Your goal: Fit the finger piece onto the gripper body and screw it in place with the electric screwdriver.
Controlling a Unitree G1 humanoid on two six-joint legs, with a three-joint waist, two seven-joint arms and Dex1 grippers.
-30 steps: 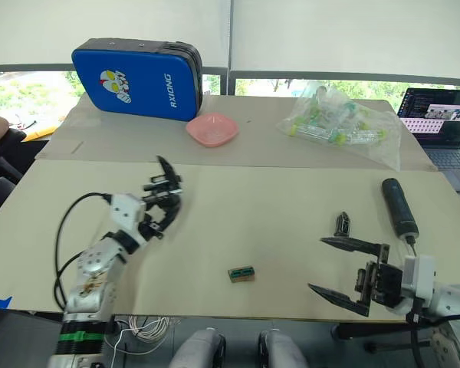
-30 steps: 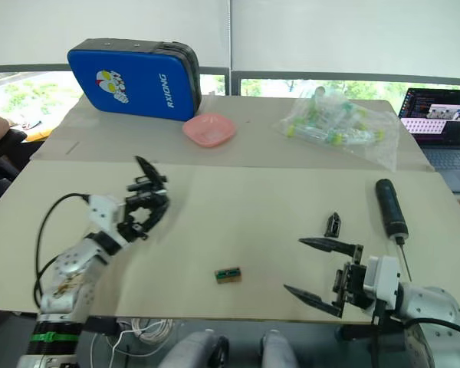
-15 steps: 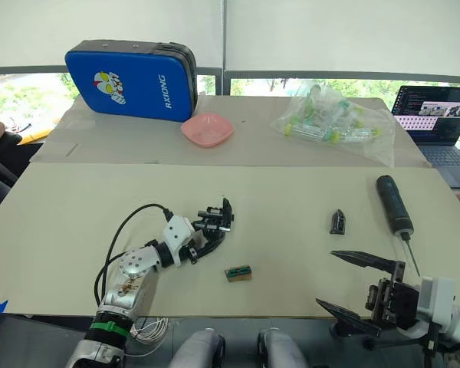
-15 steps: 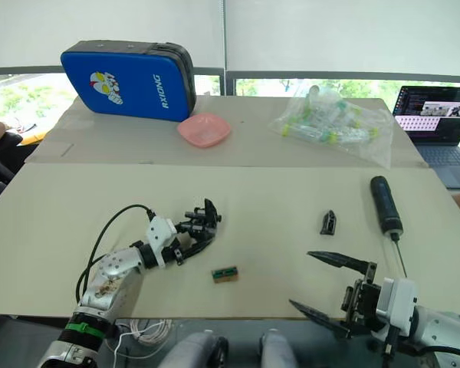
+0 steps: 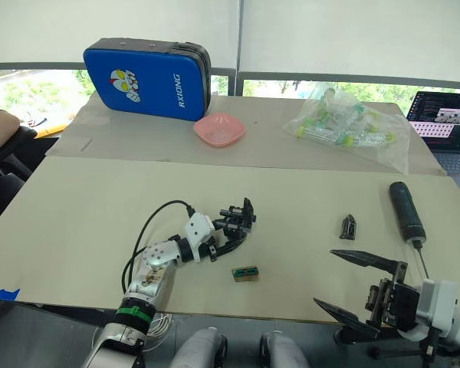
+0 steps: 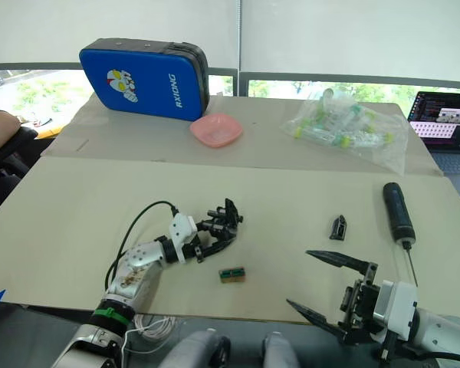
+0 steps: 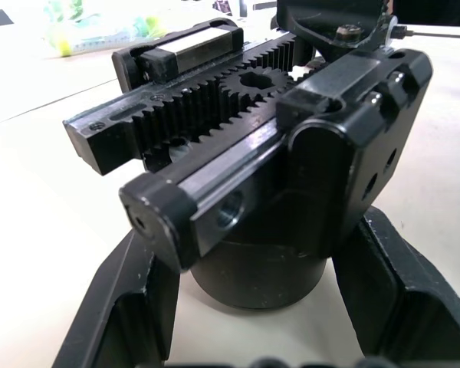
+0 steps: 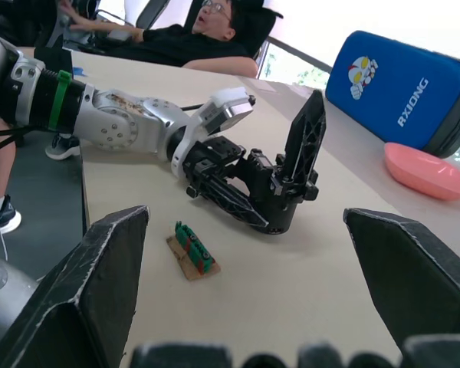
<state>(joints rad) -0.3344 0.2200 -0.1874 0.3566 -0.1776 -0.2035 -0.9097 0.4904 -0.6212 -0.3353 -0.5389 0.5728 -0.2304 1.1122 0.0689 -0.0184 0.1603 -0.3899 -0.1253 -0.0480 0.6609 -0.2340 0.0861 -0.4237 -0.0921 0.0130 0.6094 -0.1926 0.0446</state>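
The gripper body (image 5: 236, 224), a black block with one pointed finger sticking up, is at the middle of the table, low over its surface. My left gripper (image 5: 224, 239) is shut on its rounded base, and in the left wrist view the fingers (image 7: 126, 307) clasp that base under the toothed block (image 7: 261, 169). The small black finger piece (image 5: 348, 227) lies to the right. Beyond it lies the electric screwdriver (image 5: 406, 212), bit toward me. My right gripper (image 5: 325, 277) is open and empty at the table's front edge, short of the finger piece.
A small green-topped block (image 5: 244, 273) lies just in front of the gripper body. At the back are a blue case (image 5: 149, 79), a pink bowl (image 5: 222, 129) and a plastic bag of tubes (image 5: 345, 126). A laptop (image 5: 448, 123) stands far right. A person (image 8: 184, 38) sits at the left.
My left arm has swung from the raised left side down and right to the table's middle, still holding the gripper body. My right gripper has barely moved at the front edge. The camera shifted.
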